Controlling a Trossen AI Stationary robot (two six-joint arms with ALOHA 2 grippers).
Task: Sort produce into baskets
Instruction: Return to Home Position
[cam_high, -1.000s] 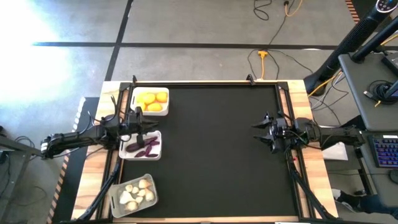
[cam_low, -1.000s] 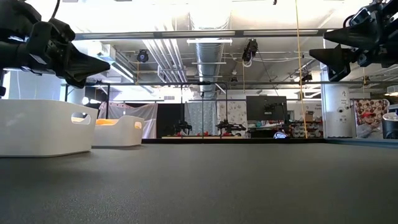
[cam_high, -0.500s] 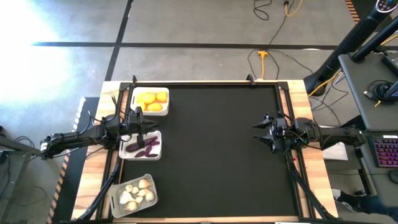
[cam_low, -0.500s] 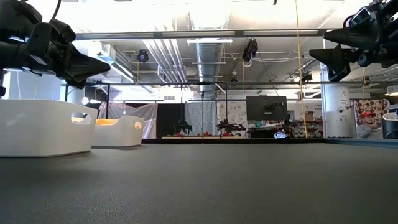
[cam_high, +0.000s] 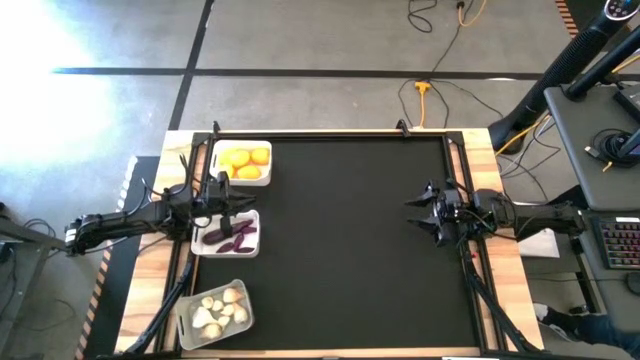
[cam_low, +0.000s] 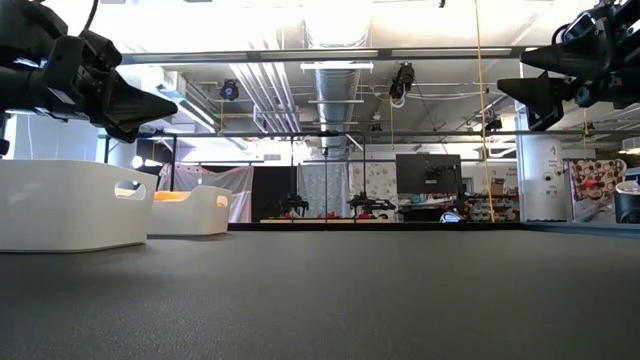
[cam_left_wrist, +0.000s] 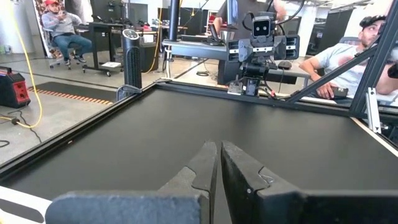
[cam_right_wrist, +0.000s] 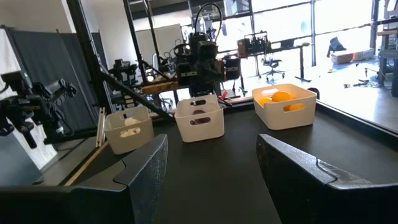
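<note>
Produce lies along the counter's (cam_high: 350, 250) left edge: yellow fruits (cam_high: 244, 158) in the far basket (cam_high: 242, 183), purple pieces (cam_high: 232, 238) in the middle basket (cam_high: 225, 254), garlic bulbs (cam_high: 218, 308) in the grey basket (cam_high: 190, 336). The left claw (cam_high: 243, 207) hangs over the middle basket — fingers pressed together, empty. The right claw (cam_high: 413, 213) is spread wide and holds nothing.

Left hand (cam_left_wrist: 217, 149) closed; right hand (cam_right_wrist: 211, 142) spread open.

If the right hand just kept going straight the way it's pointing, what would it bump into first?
Nothing on the open mat; probably the left hand, raised over the middle basket of purple pieces, though height is hard to judge.
</note>
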